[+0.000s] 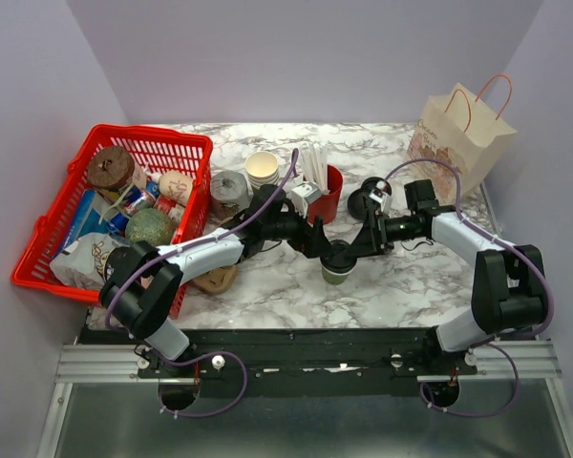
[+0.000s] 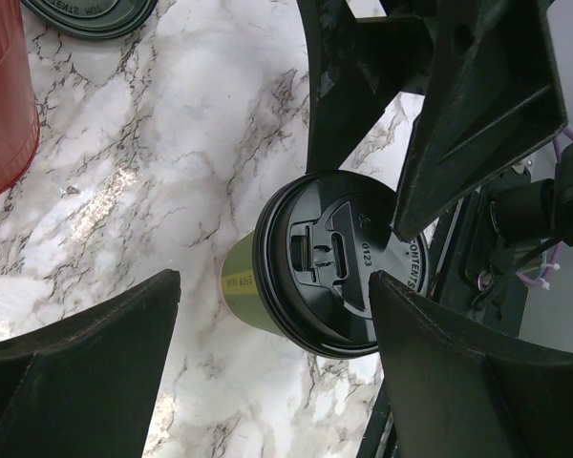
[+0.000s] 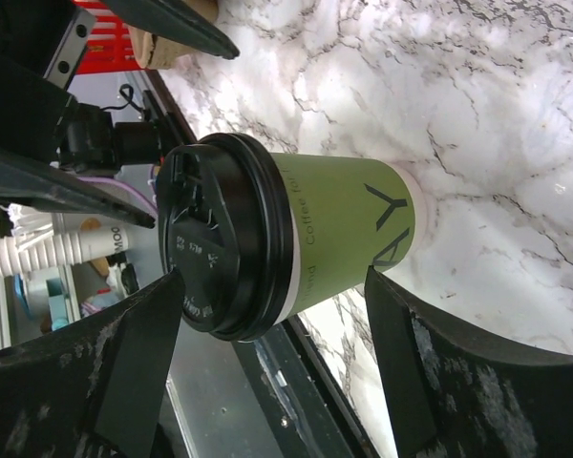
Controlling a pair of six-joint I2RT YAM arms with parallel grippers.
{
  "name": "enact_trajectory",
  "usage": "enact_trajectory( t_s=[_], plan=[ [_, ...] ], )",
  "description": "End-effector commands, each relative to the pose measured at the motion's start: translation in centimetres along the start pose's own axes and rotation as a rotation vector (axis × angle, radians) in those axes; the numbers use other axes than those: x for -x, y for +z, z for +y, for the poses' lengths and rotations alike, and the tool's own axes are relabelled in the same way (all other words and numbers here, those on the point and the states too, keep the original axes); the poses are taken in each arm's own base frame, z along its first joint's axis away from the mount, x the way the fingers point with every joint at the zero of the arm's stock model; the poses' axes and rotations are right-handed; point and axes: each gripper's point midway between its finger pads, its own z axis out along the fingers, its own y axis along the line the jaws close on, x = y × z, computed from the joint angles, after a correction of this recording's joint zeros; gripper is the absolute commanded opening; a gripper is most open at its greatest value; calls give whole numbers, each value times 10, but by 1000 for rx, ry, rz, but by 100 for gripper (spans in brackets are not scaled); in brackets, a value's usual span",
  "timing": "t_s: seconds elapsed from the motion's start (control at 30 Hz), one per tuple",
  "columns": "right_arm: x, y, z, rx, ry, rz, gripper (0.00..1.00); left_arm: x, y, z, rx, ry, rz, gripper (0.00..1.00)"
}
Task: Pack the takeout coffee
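Cup [image 1: 336, 274] stands upright on the table [image 1: 267, 286] between both arms, not yet packed. Left gripper [image 1: 317, 243] is released, jaws wide toward the cup. Right gripper [image 1: 358, 246] is spread beside it, grasping nothing, probably to steady the lid [image 2: 339, 262]. Lid reads "0123" and "CONTENTS"; cup side reads "Coffee"

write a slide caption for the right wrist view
Takeout coffee with its black lid on, upright on the marble table, framed between the open fingers of the right gripper
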Motion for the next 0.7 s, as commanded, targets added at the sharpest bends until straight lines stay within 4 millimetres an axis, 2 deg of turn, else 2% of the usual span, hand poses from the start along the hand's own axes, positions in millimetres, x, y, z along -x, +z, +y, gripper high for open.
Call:
enact_trajectory(
  t_s=[0.0, 0.67],
  plan=[
    [-3, 3, -8, -34, 11, 7, 83, -4, 4, -7, -42, 32, 8, 88],
    [-14, 0, -10, -61, 8, 21, 81, -9, 5, -15, -62, 61, 25, 87]
  ],
)
